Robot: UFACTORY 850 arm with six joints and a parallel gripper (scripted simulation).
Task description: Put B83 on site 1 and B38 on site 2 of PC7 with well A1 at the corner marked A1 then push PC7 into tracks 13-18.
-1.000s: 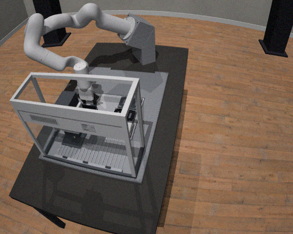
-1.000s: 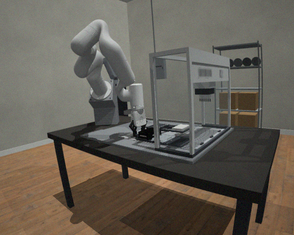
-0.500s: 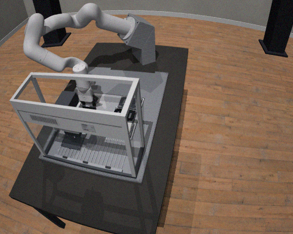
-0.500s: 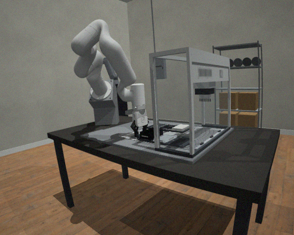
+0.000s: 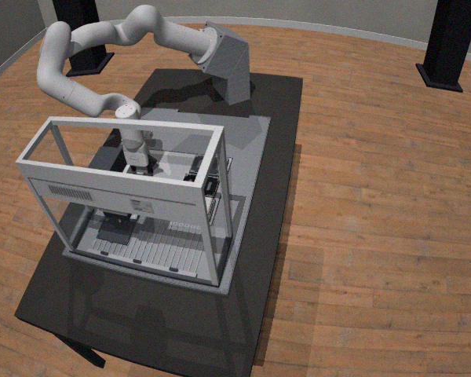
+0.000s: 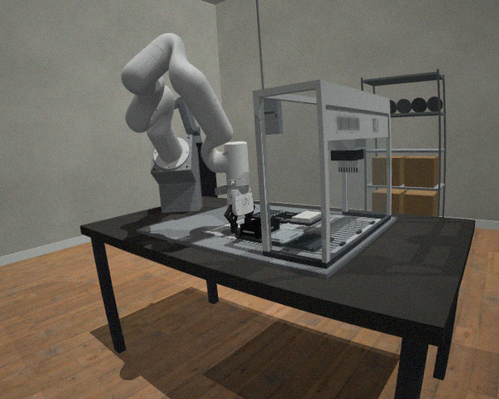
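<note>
The dark plate carrier PC7 (image 5: 116, 228) lies lengthwise in the tracks at the left of the rails in the top view, its far end inside the instrument frame. In the exterior view it carries a black deep-well block B83 (image 6: 252, 227) at the handle end and a pale plate B38 (image 6: 286, 235) behind it. The site beyond them looks empty. My gripper (image 6: 239, 224) points down at the carrier's handle end, right beside the block, with its fingers open. In the top view the frame's top bar partly hides the gripper (image 5: 137, 169). A white plate, B33 (image 6: 306, 215), sits on the far side.
The white instrument frame (image 5: 122, 162) stands over the rails, with posts close to my wrist. The nests (image 5: 211, 188) line the right side of the apron. Small dark lamps (image 5: 104, 252) sit behind the tracks. A pipetting head (image 6: 347, 160) hangs inside the frame.
</note>
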